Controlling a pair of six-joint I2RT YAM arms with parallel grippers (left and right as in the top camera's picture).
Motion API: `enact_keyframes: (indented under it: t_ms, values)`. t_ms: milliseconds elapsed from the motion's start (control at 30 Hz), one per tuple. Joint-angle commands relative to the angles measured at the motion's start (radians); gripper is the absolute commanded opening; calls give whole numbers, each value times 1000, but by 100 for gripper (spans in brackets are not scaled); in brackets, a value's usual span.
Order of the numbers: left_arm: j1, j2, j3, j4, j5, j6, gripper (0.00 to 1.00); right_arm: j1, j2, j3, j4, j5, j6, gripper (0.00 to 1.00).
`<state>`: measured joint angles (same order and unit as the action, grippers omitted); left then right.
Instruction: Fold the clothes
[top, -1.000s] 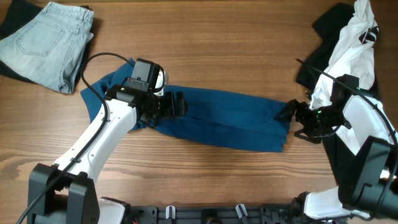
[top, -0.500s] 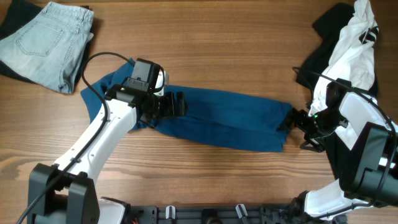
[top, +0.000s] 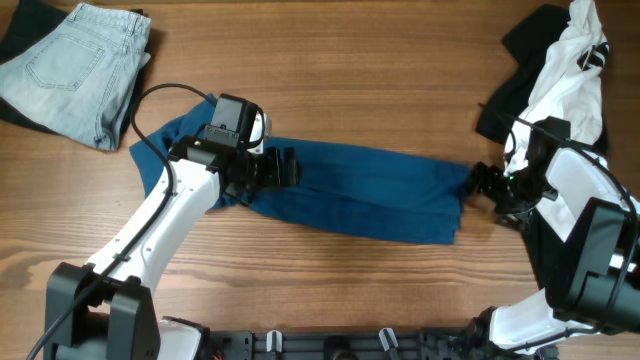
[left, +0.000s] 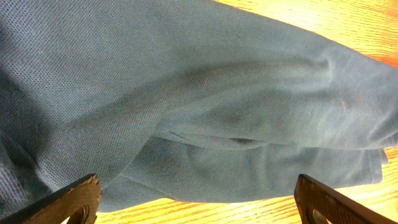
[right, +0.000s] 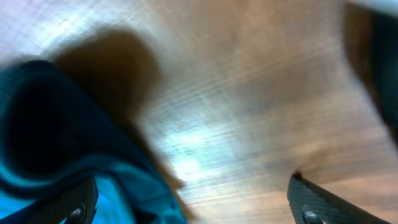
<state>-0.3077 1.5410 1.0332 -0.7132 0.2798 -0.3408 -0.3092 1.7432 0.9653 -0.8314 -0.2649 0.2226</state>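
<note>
Both claws gape wide, holding nothing. The left claw (top: 283, 168) hangs over the teal shirt (top: 370, 195), and the right claw (top: 484, 184) sits at its right end. The left wrist view shows wrinkled weave close up. The overhead view shows the shirt's long band running left-right across the table (top: 350, 80).

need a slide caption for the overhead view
Teal shirt lying in a long band, left end effector over it, right end effector at its end
</note>
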Motion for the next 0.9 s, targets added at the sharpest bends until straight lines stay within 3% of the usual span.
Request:
enact_keyframes:
  t_ms: [0,167,400,867]
  values:
    - [-4,3,-3,3,16,24,100,11,13,0,91,-167,-130,99]
    - [-4,3,-3,3,16,24,100,54,13,0,162,-354,-232,99]
    - [-4,3,-3,-11,16,24,100,112,13,-1,75,-327,-186,98]
    - [-4,3,-3,-27,16,50,100,77,13,-1,27,-230,-135,100]
